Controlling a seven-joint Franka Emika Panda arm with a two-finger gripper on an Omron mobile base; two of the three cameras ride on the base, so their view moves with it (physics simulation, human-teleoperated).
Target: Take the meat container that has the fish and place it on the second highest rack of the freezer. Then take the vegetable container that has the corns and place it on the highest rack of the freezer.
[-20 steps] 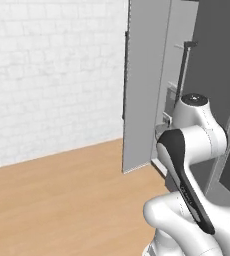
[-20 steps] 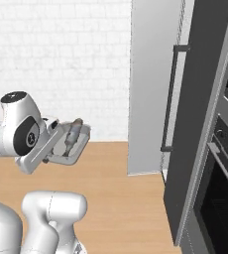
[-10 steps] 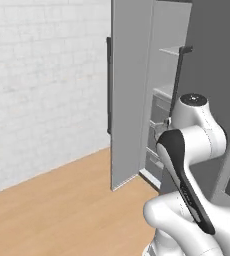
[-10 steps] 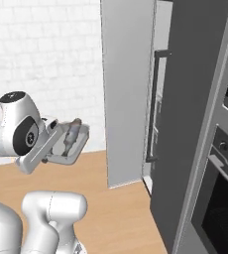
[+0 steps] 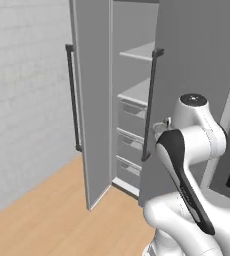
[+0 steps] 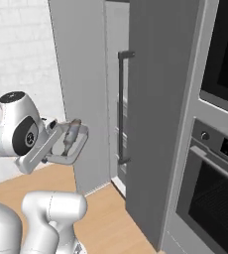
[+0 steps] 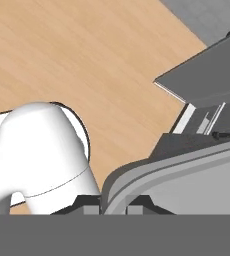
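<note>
Hand (image 7: 112,202) clamps rounded grey tray (image 6: 70,147) rim.

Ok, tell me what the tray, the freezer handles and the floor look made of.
Tray: smooth pale-grey, probably plastic, with rounded rim and matte look.
Freezer handles: black bars, likely painted metal or plastic; hard to say.
Floor: light wood planks, faint grain lines, matte.
</note>
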